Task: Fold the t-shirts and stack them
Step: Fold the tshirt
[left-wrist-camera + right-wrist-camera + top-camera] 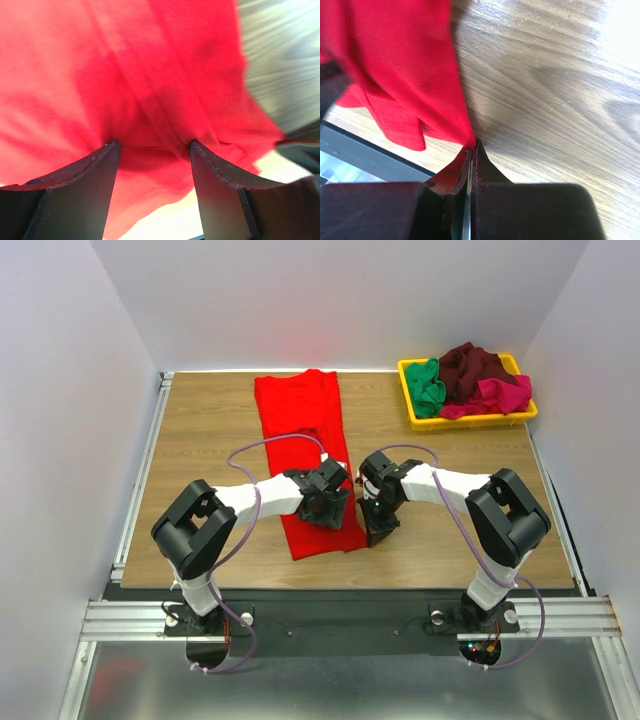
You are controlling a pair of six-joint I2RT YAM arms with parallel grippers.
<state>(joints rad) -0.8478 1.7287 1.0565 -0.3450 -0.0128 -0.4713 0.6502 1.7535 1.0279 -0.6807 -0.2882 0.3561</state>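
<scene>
Grips red shirt (300,430) at near-right edge with right end effector (378,525), poises left end effector (325,505) apart over cloth laid lengthwise near-to-far.

The left arm (250,498) at lower left and the right arm (445,483) at lower right have white links, black joints, looping purple cables (270,443) and black fingers (80,195).

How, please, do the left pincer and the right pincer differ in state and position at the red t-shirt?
The left pincer stands open, fingers apart, while the right pincer is shut on the edge of the red t-shirt. The left pincer is over the cloth itself; the right pincer is beside it, over the bare wooden table. Both sit low at the shirt's near half.
</scene>
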